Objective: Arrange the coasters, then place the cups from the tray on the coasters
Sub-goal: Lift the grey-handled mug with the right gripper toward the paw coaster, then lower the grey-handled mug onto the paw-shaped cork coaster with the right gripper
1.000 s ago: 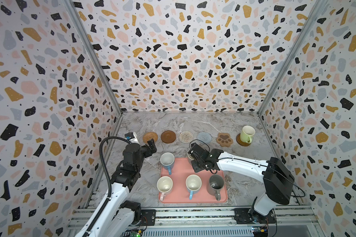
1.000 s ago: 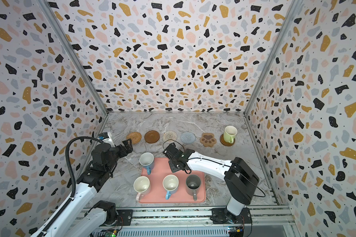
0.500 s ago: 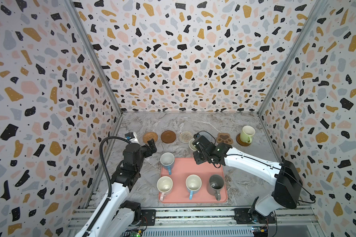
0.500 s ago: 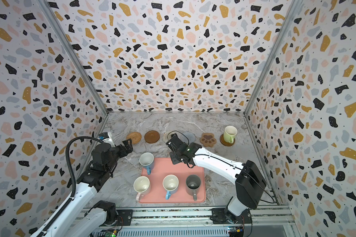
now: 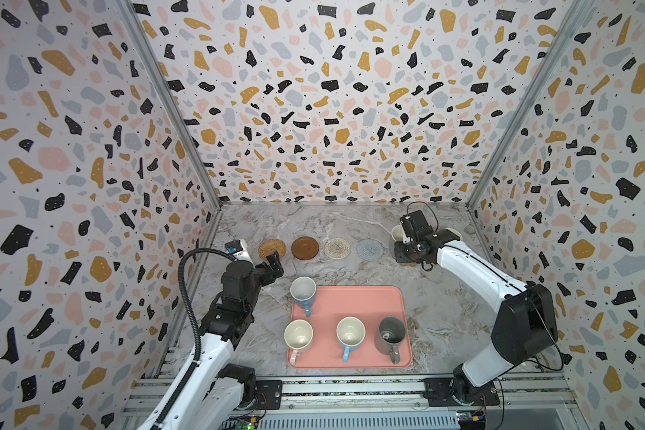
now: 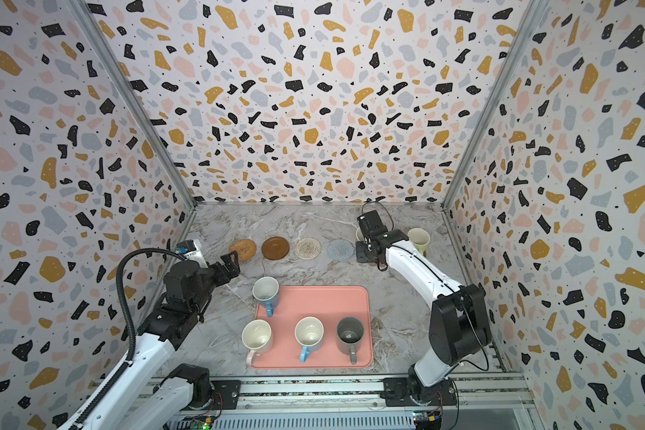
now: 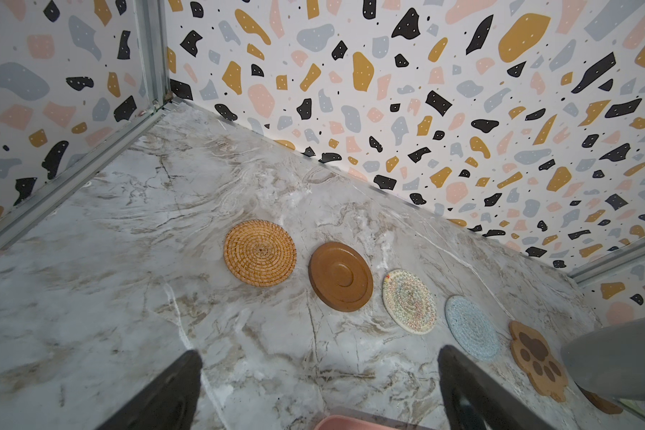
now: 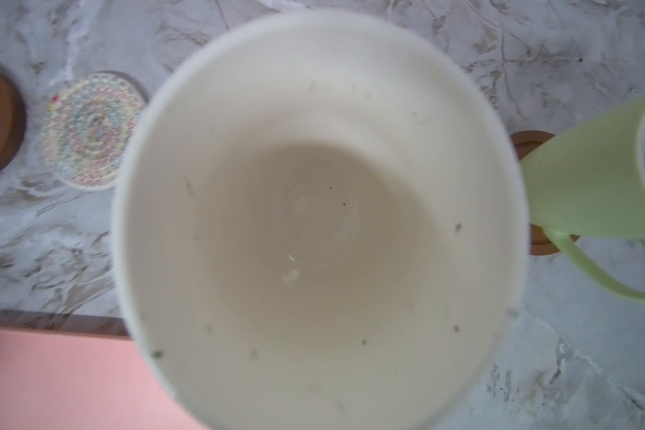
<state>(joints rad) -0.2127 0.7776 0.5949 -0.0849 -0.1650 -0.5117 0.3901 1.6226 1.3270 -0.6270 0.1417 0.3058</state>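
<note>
My right gripper [image 5: 403,244] is shut on the grey cup [image 5: 397,233], whose cream inside fills the right wrist view [image 8: 313,223]. It holds the cup at the right end of the coaster row, beside the paw coaster [image 7: 537,357], which the arm hides in both top views. The orange [image 5: 272,248], brown [image 5: 305,248], beige [image 5: 337,248] and light-blue [image 5: 369,249] coasters lie bare. The green cup [image 5: 453,232] stands on a brown coaster [image 8: 529,141]. Blue [image 5: 303,292], pink [image 5: 298,337], light-blue [image 5: 350,333] and dark grey [image 5: 391,335] cups stand on the tray [image 5: 350,301]. My left gripper [image 5: 274,262] is open and holds nothing.
Terrazzo-patterned walls close in the marble table [image 5: 444,298] at the back and on both sides. A metal rail [image 5: 350,387] with the arm bases runs along the front. The tray's back row behind the light-blue and dark grey cups is bare.
The right gripper has carried the grey cup off the tray, back and to the right, to the paw coaster's end of the row. The left arm has stayed still.
</note>
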